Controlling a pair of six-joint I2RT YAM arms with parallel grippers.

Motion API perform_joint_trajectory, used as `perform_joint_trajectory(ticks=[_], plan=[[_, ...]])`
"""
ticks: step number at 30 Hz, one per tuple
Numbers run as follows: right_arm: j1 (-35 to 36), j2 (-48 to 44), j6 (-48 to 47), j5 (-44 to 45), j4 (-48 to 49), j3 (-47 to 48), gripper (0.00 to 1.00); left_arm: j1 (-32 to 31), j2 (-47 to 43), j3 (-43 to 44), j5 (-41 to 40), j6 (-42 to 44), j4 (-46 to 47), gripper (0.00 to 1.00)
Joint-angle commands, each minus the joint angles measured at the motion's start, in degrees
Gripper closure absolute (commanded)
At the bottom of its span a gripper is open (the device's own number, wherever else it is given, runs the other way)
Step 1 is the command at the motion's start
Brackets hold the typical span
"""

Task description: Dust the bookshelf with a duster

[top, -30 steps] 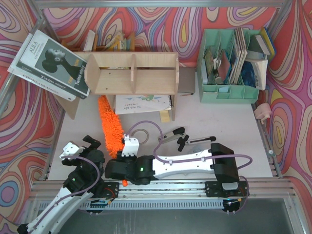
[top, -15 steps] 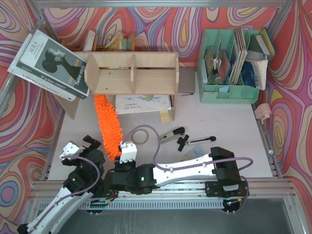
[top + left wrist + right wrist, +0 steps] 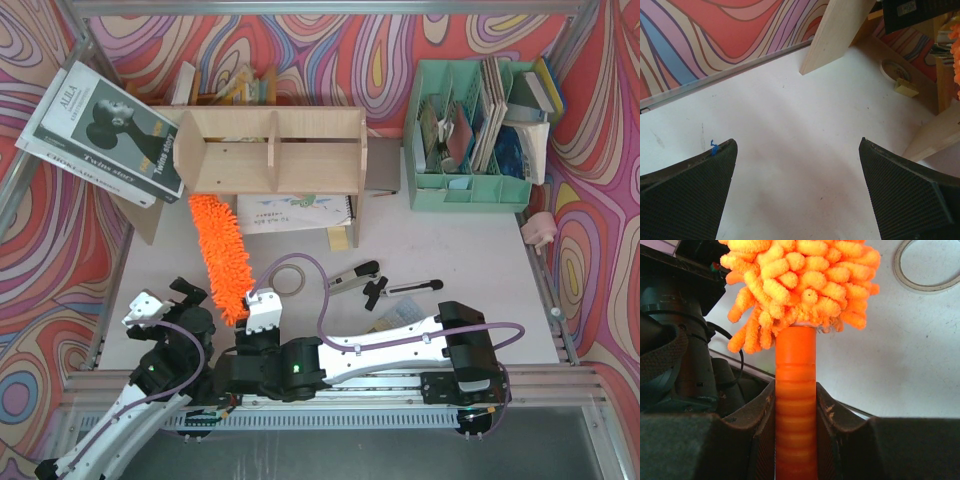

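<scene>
- Orange microfibre marks the duster [image 3: 218, 258]. It runs from the right gripper [image 3: 248, 325] toward 11 o'clock, and its tip sits at the lower left front corner of the bookshelf [image 3: 270, 150].
- Note the change over the last second: the head still points toward 11 o'clock, and its tip has slid left along the shelf's bottom edge. The right arm has risen a little.
- Read this as a sweep in progress along the lower front edge. Judged from the top view, the upper board, the divider and both compartments are not yet dusted.
- Check the right wrist view: the fingers [image 3: 757, 430] pinch the ribbed handle [image 3: 795, 390] from both sides, just below the shaggy head. The grip looks centred.
- Check the left wrist view: the left gripper [image 3: 796, 150] is spread wide over the bare table [image 3: 790, 100] and holds nothing. It has stayed at 7 o'clock, apart from the duster.
- You cannot confirm contact between fibres and wood, because from above the tip only overlaps the edge.
- Expect the next stroke to need the head raised toward 12 o'clock to enter the compartments. Watch the spiral notebook [image 3: 295, 212] under the shelf and the tape ring [image 3: 290, 280] at 1 o'clock of the right gripper.
</scene>
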Motion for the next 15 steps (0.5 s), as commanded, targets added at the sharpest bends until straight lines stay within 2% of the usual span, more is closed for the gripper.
perform_joint_trajectory(ticks=[1,8,12,15], plan=[[-0.3,-1.2,-1.4,4.1,-3.6,2.1,1.00,0.3,-0.6,0.8,-1.0,0.7,-0.2,0.02],[-0.3,-5.7,-9.9,2.7,-2.6,-2.9,1.00,0.3,-0.6,0.8,-1.0,0.6,-0.2,0.01],[0.0,-9.8,-11.7,0.7,-5.1,-7.2,1.00,0.3,-0.6,0.8,-0.9,0.8,0.0,0.02],[1.5,-12.6,-22.8,-3.9,0.4,-12.6,1.00,0.3,-0.6,0.7,-0.9,1.0,0.1,0.01]])
